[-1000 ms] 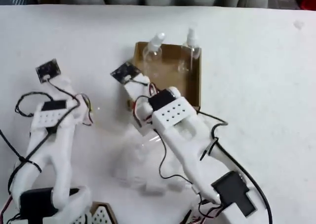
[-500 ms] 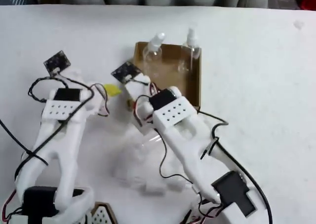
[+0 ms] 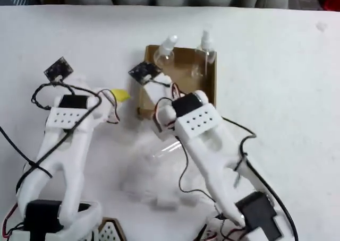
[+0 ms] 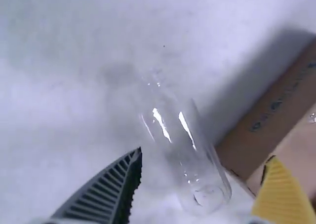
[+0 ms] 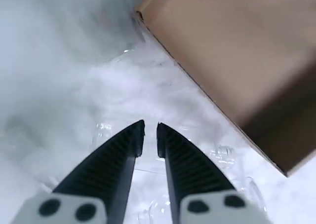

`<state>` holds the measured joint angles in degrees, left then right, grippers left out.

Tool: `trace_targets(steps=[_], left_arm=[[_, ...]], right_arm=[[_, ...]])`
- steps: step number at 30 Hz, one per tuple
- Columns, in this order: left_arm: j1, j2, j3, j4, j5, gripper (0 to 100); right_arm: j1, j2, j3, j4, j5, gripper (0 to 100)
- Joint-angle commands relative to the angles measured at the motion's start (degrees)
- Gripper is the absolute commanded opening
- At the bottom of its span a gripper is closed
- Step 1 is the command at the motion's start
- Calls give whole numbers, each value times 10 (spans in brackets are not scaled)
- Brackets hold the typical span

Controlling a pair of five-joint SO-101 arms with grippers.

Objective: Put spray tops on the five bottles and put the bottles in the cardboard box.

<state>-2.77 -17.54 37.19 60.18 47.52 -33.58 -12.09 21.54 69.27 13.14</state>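
Left tool (image 4: 203,159) gaped wide over clear plastic bottle (image 4: 170,130) lying beside brown cardboard box (image 4: 269,118); right tool (image 5: 150,128) stood narrow, empty.

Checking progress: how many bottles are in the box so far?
2, both with spray tops: the left bottle and the right bottle stand at the far end of the box. The right arm covers its near part, so more may be hidden.

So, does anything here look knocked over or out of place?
One clear bottle lies on its side on the table beside the box, while two bottles stand upright inside it.
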Motion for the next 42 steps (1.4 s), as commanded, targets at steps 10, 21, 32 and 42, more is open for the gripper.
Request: trace_targets(steps=[10,21,32,42], left_arm=[[4,160,-105,-18,33,352],[-18,302,-200,-20,40,338],[-38,324,-215,-22,22,69],[-145,328,-248,-25,-142,24]], right_arm=[[5,-75,-4,28,6,16],[3,-75,13,7,7,16],[6,-81,9,24,7,16],[-36,-188,-25,183,82,16]])
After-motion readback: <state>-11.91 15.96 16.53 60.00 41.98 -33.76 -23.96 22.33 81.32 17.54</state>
